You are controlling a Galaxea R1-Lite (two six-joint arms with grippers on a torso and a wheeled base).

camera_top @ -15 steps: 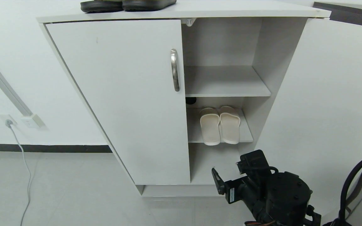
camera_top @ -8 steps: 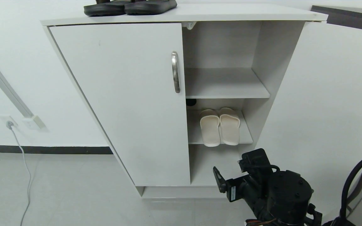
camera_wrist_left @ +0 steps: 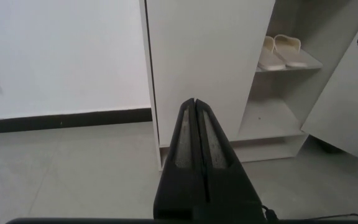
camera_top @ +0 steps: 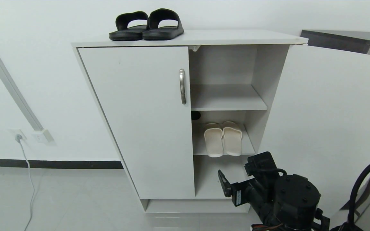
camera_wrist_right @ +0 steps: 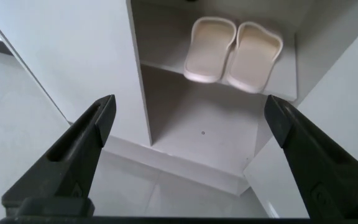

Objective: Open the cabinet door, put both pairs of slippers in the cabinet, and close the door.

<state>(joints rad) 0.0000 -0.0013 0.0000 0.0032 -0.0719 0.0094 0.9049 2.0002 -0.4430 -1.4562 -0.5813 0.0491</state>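
A white cabinet (camera_top: 188,37) stands against the wall, its left door (camera_top: 140,118) shut and its right door (camera_top: 326,122) swung wide open. A pair of black slippers (camera_top: 146,25) sits on the cabinet's top. A pair of white slippers (camera_top: 223,138) lies side by side on the middle shelf, also seen as white slippers (camera_wrist_right: 232,51) in the right wrist view. My right gripper (camera_wrist_right: 189,106) is open and empty, low in front of the bottom compartment. My left gripper (camera_wrist_left: 194,102) is shut on nothing, back from the cabinet above the floor.
The shut door carries a metal handle (camera_top: 182,86). A wall socket (camera_top: 18,137) with a cable (camera_top: 29,179) running to the floor sits left of the cabinet. A dark grey unit (camera_top: 345,40) stands behind the open door.
The head camera has pulled back and tilted up, so the whole picture shifted and the black slippers now show fully. The slippers, doors and right arm kept their places.
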